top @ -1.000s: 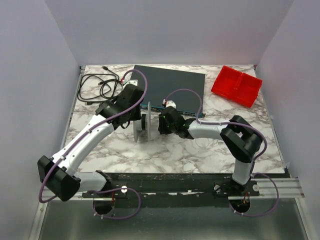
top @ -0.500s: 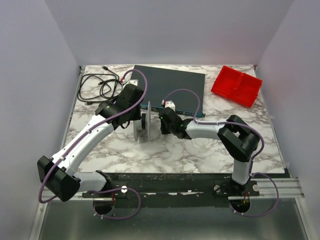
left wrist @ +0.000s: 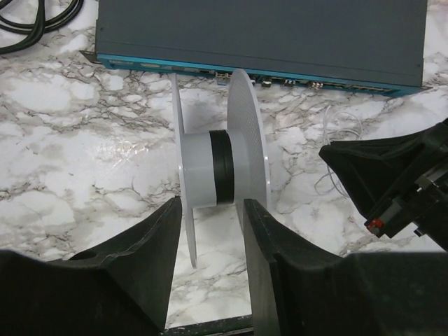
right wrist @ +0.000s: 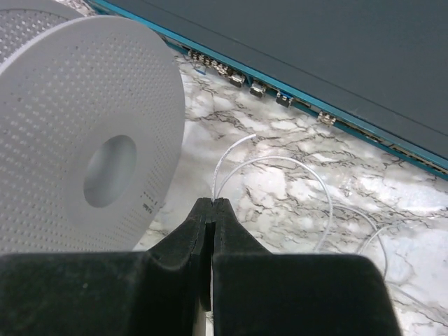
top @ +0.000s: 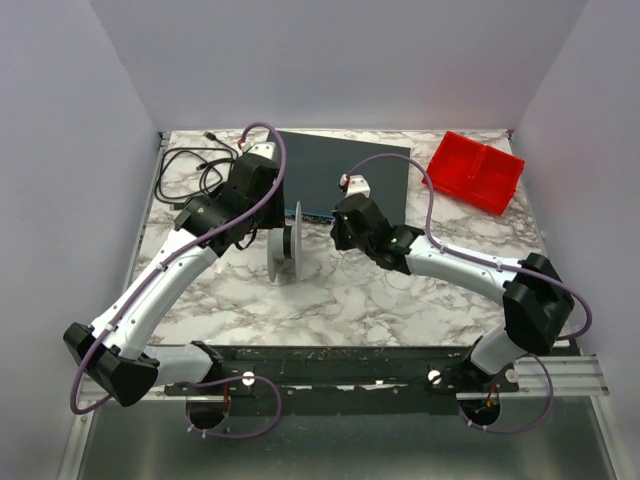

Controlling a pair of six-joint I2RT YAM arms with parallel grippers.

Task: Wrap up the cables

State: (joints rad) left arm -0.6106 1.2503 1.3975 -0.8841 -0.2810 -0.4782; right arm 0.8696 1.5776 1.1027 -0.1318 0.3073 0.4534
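The right fingers (right wrist: 221,211) are pressed together on the wire (right wrist: 309,176). They pinch it close to its free end, and a short tail sticks out toward 1 o'clock. Gripping so near the tip probably gives the arm a lead it can carry to the reel (right wrist: 91,140). In the right wrist view the reel's dotted flange faces the fingers at 10 o'clock, just beside them. The rest of the wire curls loose on the table (right wrist: 273,143) toward 3 o'clock. None of it appears to be on the hub yet, so the wrapping looks barely begun.

The left fingers (left wrist: 170,224) stand apart. The near rim of the reel sits in and just beyond the gap, and I cannot tell whether either pad touches a flange. This straddling pose looks meant to steady or turn the reel while the other arm feeds the wire. The reel stands on edge with its axle level, which leaves the slot between the flanges open from above. A black band (left wrist: 222,168) already circles the hub.

In the top view the reel is near the middle of the table. The right fingers are at its 3 o'clock and the left at its 11. The switch (top: 345,175) lies flat at 12 o'clock, a black cord (top: 195,168) is heaped at 10 and a red bin (top: 475,170) sits at 2. All three are clear of the work.

The wire is very fine, so it may slip from the pinch or snag on a flange edge.
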